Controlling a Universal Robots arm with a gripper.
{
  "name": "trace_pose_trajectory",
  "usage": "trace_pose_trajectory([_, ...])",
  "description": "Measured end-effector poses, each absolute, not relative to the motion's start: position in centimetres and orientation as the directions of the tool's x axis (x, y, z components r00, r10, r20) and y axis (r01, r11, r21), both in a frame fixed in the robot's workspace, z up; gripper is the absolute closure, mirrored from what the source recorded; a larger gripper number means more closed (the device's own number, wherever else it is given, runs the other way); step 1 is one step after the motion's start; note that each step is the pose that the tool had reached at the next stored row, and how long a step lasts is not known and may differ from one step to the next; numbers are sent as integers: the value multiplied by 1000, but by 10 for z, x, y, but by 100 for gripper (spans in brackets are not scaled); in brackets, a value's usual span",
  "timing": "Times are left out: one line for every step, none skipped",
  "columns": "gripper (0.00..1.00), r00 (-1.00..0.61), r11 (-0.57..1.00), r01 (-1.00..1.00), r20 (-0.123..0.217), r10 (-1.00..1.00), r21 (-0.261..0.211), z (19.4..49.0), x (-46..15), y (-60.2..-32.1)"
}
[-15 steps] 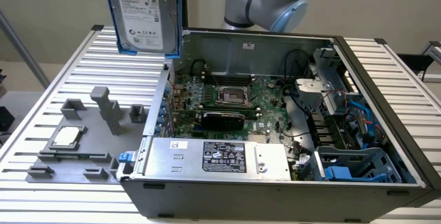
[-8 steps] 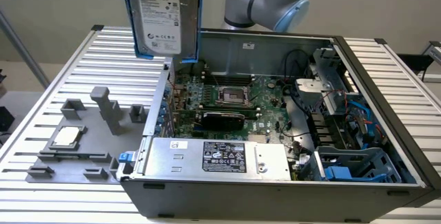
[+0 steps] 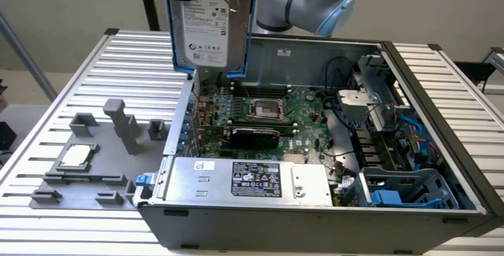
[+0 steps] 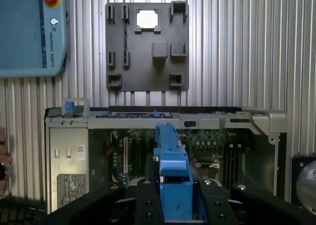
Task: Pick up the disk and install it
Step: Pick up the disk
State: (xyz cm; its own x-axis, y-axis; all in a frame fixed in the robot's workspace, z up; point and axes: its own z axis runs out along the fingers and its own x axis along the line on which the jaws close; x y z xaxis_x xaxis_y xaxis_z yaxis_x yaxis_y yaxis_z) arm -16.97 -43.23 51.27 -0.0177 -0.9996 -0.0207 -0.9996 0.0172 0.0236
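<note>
The disk [image 3: 211, 23], a silver-grey hard drive with a white label in a blue carrier frame, hangs upright in the air above the back left corner of the open computer case [image 3: 315, 220]. In the wrist view I look down the disk's blue carrier edge [image 4: 173, 156], which sits between the black fingers [image 4: 145, 200] of my gripper [image 4: 175, 207]. The gripper is shut on the disk. Below it lies the case's interior with the green motherboard [image 3: 260, 111].
A grey power supply box [image 3: 244, 179] with a black label fills the case's front. A blue drive bay [image 3: 405, 188] sits at the exterior view's right. Left of the case stands a grey fixture plate [image 3: 87, 161] holding a small silver chip [image 3: 77, 156]. A teach pendant [image 4: 29, 32] and a hand [image 4: 4, 161] are nearby.
</note>
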Motion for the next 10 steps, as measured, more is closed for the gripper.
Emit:
trace_pose_trajectory([67,-18,17,-1000,-21,-1000,24,513,-166,-434])
trace_pose_trajectory([67,-18,17,-1000,-21,-1000,24,513,-163,-436])
trace_pose_trajectory([67,-18,17,-1000,-22,-1000,24,513,-160,-439])
trace_pose_trajectory([67,-18,17,-1000,-22,-1000,24,513,-156,-441])
trace_pose_trajectory([67,-18,17,-1000,-22,-1000,24,513,-153,-443])
trace_pose_trajectory([67,-18,17,-1000,-23,-1000,24,513,-150,-445])
trace_pose_trajectory([67,-18,17,-1000,-23,-1000,24,513,-147,-447])
trace_pose_trajectory([67,-18,17,-1000,-23,-1000,24,513,-145,-450])
trace_pose_trajectory([67,-18,17,-1000,-24,-1000,24,513,-143,-452])
trace_pose_trajectory([67,-18,17,-1000,-24,-1000,24,513,-141,-454])
